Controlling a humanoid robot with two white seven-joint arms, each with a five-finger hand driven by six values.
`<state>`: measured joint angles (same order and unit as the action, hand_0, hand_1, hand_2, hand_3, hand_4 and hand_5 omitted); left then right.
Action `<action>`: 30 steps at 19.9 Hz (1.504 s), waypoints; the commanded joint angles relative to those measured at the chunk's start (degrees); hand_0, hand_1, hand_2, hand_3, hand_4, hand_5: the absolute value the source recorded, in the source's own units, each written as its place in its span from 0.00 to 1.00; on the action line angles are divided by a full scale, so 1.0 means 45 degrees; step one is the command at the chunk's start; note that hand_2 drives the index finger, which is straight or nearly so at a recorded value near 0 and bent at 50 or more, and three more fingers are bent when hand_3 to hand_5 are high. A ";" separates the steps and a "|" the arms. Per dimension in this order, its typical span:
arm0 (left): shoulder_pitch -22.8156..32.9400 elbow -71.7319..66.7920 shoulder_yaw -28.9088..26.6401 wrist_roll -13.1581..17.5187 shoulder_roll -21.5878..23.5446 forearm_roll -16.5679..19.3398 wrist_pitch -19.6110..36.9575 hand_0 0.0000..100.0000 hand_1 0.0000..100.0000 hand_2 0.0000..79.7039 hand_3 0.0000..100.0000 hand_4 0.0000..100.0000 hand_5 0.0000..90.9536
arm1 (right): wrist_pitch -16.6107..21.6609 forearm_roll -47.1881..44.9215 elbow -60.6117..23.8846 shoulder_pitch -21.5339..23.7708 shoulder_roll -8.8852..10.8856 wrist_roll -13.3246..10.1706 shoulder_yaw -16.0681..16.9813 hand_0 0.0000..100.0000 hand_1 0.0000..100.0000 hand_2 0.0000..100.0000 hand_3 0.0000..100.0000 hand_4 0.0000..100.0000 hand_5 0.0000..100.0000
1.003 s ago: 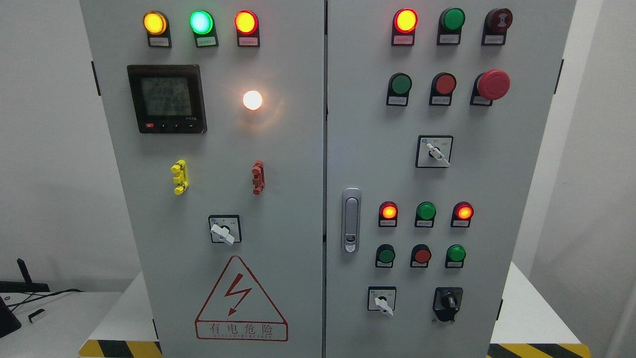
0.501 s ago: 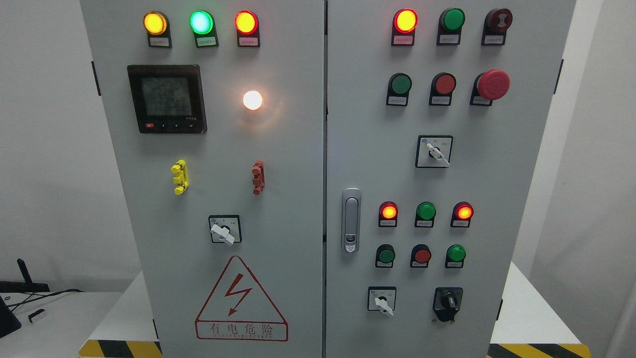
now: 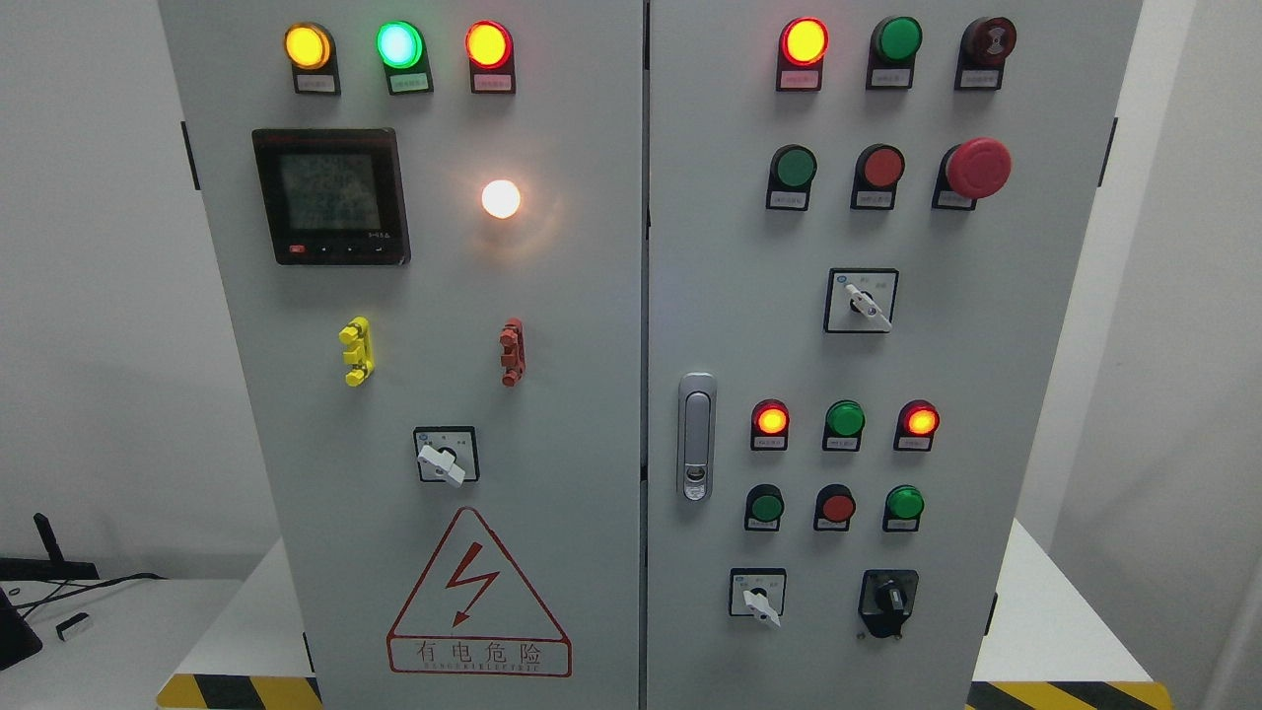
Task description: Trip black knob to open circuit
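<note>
No robot hand or arm showed in the head view, so hand pose and grasp could not be told, and places relative to a hand could not be given; positions below are by the panel.

The black knob (image 3: 890, 598) sat at the lower right of the right door (image 3: 986, 375) of the grey cabinet (image 3: 592, 296), just right of a white-handled selector (image 3: 758, 597). Its raised grip ran roughly upright, long axis near vertical; which end was the pointer was too small to tell.

Three white-handled selectors were counted: one on the left door (image 3: 446, 457), one mid-right (image 3: 863, 301), the lower one named, all with handles slanting down to the right. One black knob. One red mushroom button (image 3: 978, 167). One meter display (image 3: 331, 195). One door handle (image 3: 696, 436). One warning triangle (image 3: 478, 592) at the bottom of the left door
</note>
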<state>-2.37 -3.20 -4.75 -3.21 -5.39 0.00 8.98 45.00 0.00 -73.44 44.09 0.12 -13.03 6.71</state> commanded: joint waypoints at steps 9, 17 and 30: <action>0.0000 0.0007 0.0000 0.0011 0.0005 0.0391 -0.0004 0.12 0.39 0.00 0.00 0.00 0.00 | 0.0199 0.0391 -0.7368 0.0027 -0.0222 -0.0015 0.0832 0.28 0.55 0.29 0.61 0.65 0.74; 0.0000 -0.0013 0.0000 0.0011 0.0005 0.0391 -0.0004 0.12 0.39 0.00 0.00 0.00 0.00 | -0.1441 0.0449 -0.9929 -0.0244 -0.0261 0.0005 0.0715 0.29 0.51 0.28 0.60 0.65 0.76; 0.0000 0.0007 0.0000 0.0011 -0.0014 0.0391 -0.0004 0.12 0.39 0.00 0.00 0.00 0.00 | -0.4919 0.0469 -1.0204 -0.3545 -0.0262 0.0141 0.0345 0.26 0.56 0.28 0.59 0.65 0.78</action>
<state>-2.37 -3.21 -4.75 -3.21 -5.41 0.00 8.98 25.61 1.93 -113.79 33.75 0.01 -12.51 9.47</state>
